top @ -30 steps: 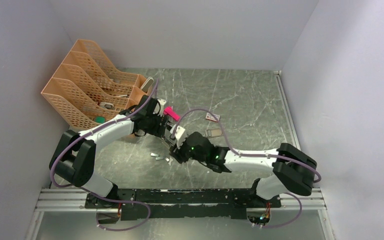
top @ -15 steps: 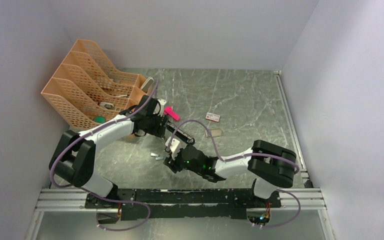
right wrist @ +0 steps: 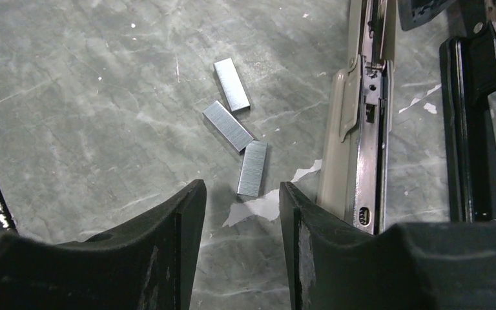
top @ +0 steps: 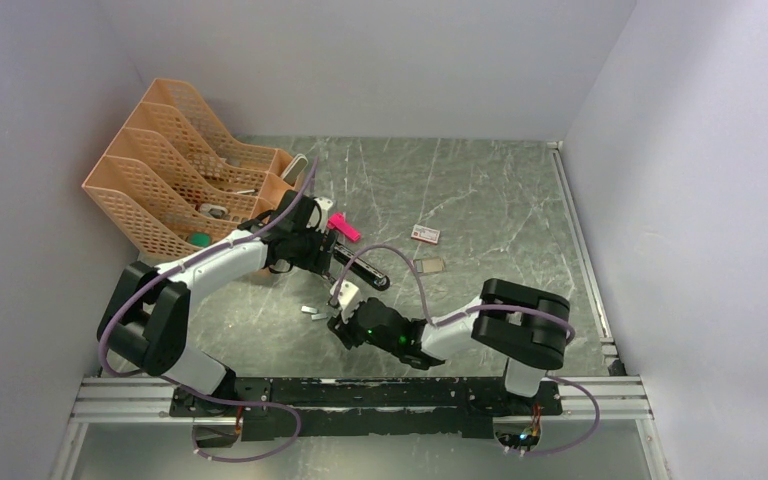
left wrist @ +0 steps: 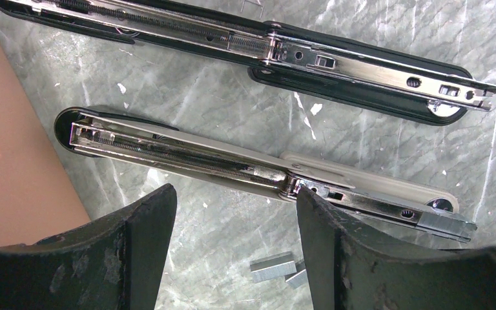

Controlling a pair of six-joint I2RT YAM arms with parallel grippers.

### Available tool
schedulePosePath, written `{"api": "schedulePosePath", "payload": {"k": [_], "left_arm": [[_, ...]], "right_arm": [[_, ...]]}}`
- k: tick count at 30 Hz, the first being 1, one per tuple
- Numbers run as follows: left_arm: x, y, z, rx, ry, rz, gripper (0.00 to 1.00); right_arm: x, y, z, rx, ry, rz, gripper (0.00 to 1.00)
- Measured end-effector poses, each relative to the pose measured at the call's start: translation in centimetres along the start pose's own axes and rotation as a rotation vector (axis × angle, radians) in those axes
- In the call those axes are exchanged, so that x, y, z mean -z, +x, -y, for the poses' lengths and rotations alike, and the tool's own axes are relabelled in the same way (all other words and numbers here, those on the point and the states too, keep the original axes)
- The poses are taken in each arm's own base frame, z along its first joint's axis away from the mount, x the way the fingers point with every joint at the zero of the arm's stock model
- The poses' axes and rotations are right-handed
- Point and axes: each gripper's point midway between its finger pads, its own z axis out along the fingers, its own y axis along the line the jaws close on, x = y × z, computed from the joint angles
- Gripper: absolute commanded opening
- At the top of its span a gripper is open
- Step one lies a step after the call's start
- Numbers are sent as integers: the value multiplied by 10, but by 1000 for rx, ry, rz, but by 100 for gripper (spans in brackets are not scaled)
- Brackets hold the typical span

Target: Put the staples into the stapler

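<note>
The black stapler (left wrist: 361, 64) lies opened flat with its silver rail up; it also shows in the top view (top: 365, 272) and at the right edge of the right wrist view (right wrist: 471, 129). Three staple strips (right wrist: 231, 126) lie loose on the table, also seen in the top view (top: 312, 312) and the left wrist view (left wrist: 272, 266). My right gripper (right wrist: 239, 194) is open and empty, low over the table, its tips just short of the nearest strip (right wrist: 253, 169). My left gripper (left wrist: 232, 252) is open and empty, hovering near the stapler's left end.
A second, grey stapler (left wrist: 265, 171) lies open beside the black one, next to my right finger (right wrist: 355, 148). A pink plastic piece (top: 340, 226), a small white box with red print (top: 425, 234) and orange file trays (top: 175, 165) stand behind.
My right arm has drawn back and folded; its gripper moved from over the stapler down-left toward the loose staple strips. The left arm has not moved.
</note>
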Motion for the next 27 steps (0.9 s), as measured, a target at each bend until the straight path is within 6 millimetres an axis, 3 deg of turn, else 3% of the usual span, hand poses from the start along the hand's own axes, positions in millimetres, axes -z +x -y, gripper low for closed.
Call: {"api": "schedulePosePath", "payload": {"k": [18,27], "left_arm": [[-1,3,0,-4,0,-6,73],[-1,3,0,-4,0,-6,73]], "right_arm": [[-6,15,5,-44,41,16,42],[-8,14,4,-48,39,26,32]]}}
